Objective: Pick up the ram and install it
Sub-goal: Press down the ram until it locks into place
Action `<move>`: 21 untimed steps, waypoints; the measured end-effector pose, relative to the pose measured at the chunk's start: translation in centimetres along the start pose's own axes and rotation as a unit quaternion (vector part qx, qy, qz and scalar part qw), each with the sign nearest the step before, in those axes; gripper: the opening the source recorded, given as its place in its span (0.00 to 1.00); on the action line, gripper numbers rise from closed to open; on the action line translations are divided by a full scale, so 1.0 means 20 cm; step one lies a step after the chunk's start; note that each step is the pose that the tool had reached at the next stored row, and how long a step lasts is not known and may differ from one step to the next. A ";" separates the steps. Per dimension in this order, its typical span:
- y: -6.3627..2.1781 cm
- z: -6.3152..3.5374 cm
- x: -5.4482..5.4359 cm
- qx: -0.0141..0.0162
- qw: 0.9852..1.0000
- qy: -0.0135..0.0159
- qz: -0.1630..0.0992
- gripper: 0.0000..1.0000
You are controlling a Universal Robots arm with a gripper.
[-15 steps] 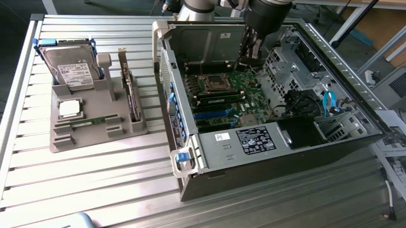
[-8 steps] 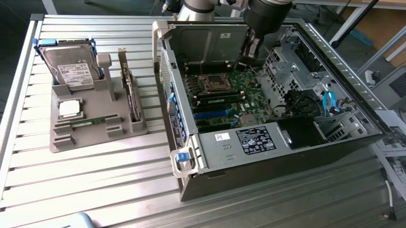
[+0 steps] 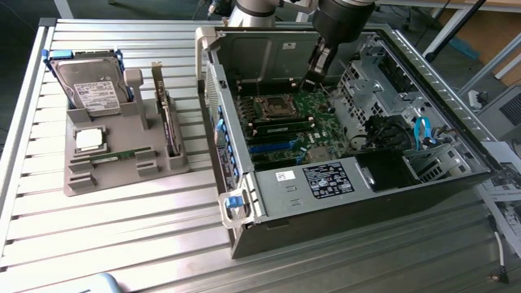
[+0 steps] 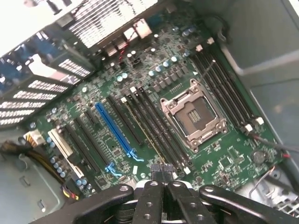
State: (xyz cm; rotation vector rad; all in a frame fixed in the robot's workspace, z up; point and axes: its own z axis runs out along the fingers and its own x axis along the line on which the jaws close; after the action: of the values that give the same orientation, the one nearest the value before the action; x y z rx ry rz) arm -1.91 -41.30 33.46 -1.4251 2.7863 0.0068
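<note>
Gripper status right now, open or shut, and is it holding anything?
Gripper: fingers shut, nothing visibly held, hovering above the motherboard inside the open computer case.

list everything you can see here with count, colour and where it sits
computer case: one, black and grey, open on its side on the table
motherboard: one, green, inside the case
processor socket: one, silver, empty, on the motherboard
blue slot: one, blue, among the black slots on the motherboard
ram: two seen, green, one lying in the holder tray, one in a slot beside the processor socket
holder tray: one, grey, at the exterior view's left of the case
hard drive: one, silver with blue frame, at the tray's far end
processor chip: one, silver, on the tray
expansion card: one, dark, upright in the tray
table: one, ribbed metal
gripper: one, black, shut, empty, above the motherboard
</note>
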 end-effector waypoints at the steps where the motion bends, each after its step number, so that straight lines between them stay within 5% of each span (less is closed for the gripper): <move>1: 0.000 0.000 0.00 0.000 1.000 0.000 0.008 0.11; 10: 0.000 0.000 0.00 0.001 0.997 0.000 0.079 0.11; 21: 0.000 0.000 0.00 0.002 0.986 0.000 0.164 0.11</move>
State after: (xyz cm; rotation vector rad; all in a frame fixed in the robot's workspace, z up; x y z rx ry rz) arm -1.91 -41.30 33.46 -0.9487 2.9819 0.0028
